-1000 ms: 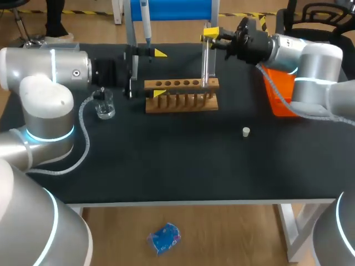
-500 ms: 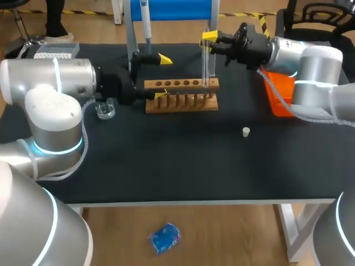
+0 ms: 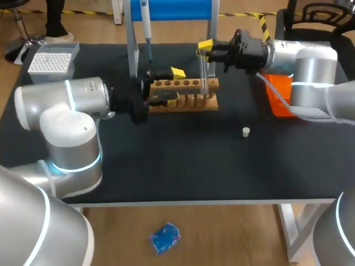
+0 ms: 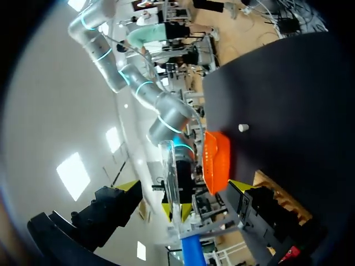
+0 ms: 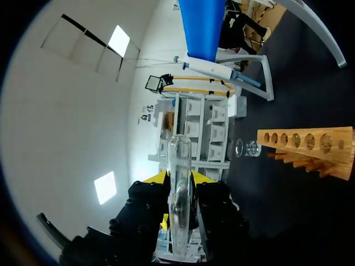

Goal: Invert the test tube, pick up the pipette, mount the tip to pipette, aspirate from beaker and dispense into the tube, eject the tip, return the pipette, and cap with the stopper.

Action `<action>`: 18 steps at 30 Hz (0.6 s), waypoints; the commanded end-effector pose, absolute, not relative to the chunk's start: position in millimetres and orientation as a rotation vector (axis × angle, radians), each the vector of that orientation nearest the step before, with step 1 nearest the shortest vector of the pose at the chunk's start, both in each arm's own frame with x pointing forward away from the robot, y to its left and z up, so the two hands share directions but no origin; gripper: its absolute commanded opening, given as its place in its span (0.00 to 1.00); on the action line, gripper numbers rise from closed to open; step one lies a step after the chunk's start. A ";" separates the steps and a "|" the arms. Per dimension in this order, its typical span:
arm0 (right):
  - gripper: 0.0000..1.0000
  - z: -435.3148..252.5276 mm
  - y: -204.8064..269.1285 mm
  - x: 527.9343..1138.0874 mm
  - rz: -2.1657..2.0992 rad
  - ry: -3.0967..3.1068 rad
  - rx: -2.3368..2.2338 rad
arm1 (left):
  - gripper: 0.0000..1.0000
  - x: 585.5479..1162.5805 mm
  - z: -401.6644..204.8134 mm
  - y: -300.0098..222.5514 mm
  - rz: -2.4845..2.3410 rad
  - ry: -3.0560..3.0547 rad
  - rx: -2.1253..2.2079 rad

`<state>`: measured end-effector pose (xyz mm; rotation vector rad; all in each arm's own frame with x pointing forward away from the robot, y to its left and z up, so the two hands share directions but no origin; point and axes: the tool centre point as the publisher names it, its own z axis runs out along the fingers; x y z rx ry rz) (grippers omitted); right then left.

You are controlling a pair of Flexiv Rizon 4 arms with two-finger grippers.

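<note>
Right tool [image 3: 204,50] clamped on the roughly level test tube [image 3: 204,72], above the right end of the wooden rack [image 3: 213,84] near the bench's [image 3: 222,166] far edge; left tool [image 3: 174,86] fingers apart at the rack's left end.

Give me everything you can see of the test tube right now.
The test tube is a slim tube of clear glass, and nothing shows inside it. The right wrist view shows one rounded, closed end. It is held roughly level, gripped near its far end between both fingers of the right gripper. Its near end is in the air, well above the wooden rack.
</note>
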<state>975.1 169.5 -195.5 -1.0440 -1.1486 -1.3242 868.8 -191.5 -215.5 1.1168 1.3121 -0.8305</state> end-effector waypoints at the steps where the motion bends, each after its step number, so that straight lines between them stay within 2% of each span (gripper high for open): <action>1: 0.00 -203.9 174.2 980.5 -1.317 -1.153 -1.022 | 1.00 868.4 -216.5 -202.3 -0.857 1.289 1.108; 18: 0.00 -221.6 195.5 980.2 -1.232 -1.142 -1.011 | 1.00 880.5 -220.9 -233.0 -0.877 1.262 1.209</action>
